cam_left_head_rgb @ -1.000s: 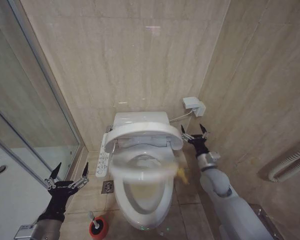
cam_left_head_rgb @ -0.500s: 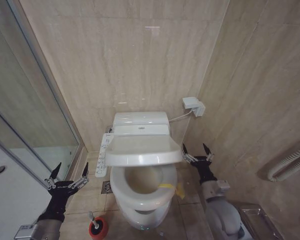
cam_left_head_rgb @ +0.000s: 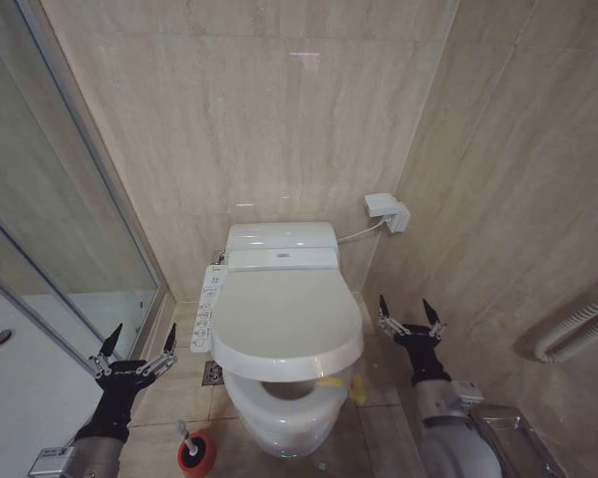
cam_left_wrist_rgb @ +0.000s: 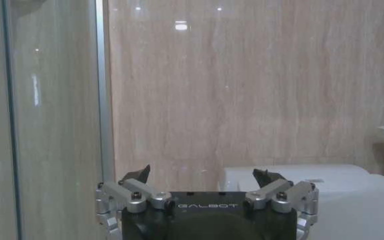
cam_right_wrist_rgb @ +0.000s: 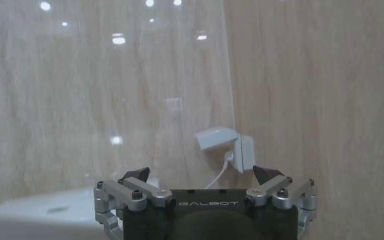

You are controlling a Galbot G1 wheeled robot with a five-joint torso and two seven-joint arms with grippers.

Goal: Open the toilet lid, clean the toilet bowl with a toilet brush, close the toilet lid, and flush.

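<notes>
Beige marble-look tiles line the bathroom corner where the toilet lid [cam_left_head_rgb: 284, 321] sits nearly lowered over the toilet bowl [cam_left_head_rgb: 284, 423], its front edge raised just enough to leave a gap above the seat. To the robot's right of the bowl, the right claw [cam_left_head_rgb: 411, 319] points forward, fingers spread apart and empty. By the glass shower screen [cam_left_head_rgb: 50, 219], the left claw [cam_left_head_rgb: 133, 351] stands likewise splayed. On the floor beside it, the toilet brush [cam_left_head_rgb: 183, 434] rests in its red holder [cam_left_head_rgb: 197, 454].

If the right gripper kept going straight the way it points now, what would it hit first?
Probably the tiled wall, near the white wall box. The open right gripper has nothing nearer ahead, though depth is unclear.
</notes>
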